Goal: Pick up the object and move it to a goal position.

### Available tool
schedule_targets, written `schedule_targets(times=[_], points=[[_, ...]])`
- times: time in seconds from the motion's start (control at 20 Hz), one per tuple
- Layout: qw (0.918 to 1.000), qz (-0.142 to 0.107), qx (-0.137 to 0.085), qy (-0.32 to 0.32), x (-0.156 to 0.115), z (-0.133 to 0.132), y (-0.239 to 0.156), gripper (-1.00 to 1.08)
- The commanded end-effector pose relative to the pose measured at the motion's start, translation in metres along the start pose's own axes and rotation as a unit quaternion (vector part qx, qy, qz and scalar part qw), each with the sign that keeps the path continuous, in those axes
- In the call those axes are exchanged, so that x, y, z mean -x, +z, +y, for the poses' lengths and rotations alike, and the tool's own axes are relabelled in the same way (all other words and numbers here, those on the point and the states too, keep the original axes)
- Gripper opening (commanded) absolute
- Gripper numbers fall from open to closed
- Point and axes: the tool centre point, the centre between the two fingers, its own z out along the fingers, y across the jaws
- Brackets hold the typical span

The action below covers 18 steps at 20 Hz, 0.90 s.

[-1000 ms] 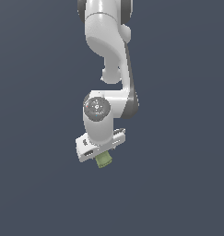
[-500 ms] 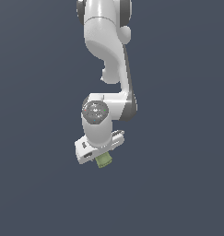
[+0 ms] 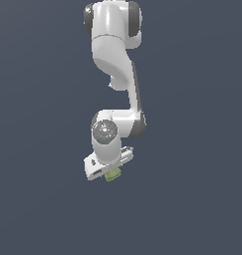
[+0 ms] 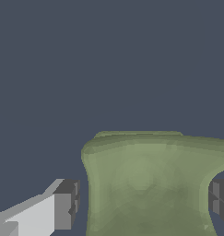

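Note:
The object (image 3: 112, 175) is a small olive-green block with curved sides, tucked under the white hand at the low end of the arm (image 3: 115, 74) in the exterior view. My gripper (image 3: 111, 173) is open around it. The wrist view shows the object (image 4: 145, 184) close up, filling the space between the two dark finger pads (image 4: 66, 205), with the other pad at the picture's edge. A thin gap shows beside one pad. The block's lower part is cut off by the frame.
The wrist joint and hand have sunk slightly in the exterior view. The object stays at about the same spot.

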Motion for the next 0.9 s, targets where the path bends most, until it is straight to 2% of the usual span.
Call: schedule_targets(times=[0.0, 0.15, 0.2, 0.85], points=[[1.0, 0.001, 0.001, 0.0, -0.0008, 0.0007, 0.0043, 1.0], [1.0, 0.001, 0.001, 0.0, -0.0017, 0.0011, 0.003, 1.0], [1.0, 0.001, 0.001, 0.0, -0.0017, 0.0011, 0.003, -1.0], [1.0, 0.007, 0.001, 0.0, -0.0038, 0.003, -0.0005, -1.0]])
